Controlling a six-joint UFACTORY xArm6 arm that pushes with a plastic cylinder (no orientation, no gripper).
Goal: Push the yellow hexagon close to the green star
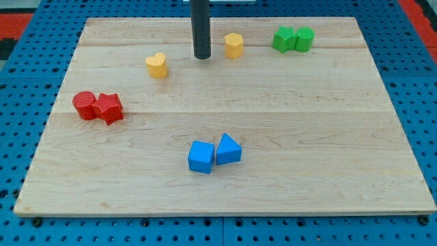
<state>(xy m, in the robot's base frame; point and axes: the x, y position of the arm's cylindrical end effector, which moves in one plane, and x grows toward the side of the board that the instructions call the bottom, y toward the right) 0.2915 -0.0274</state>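
Observation:
The yellow hexagon (234,45) sits near the view's top, a little right of centre. The green star (283,39) sits further right near the top edge, touching a green round block (304,39) on its right. My tip (201,57) is on the board just left of the yellow hexagon, with a small gap between them. The rod rises straight up out of the view's top.
A yellow heart-shaped block (157,65) lies left of my tip. A red cylinder (85,105) and a red star (108,108) touch at the left. A blue cube (201,156) and a blue triangular block (228,149) touch at bottom centre. The wooden board (328,137) lies on a blue pegboard.

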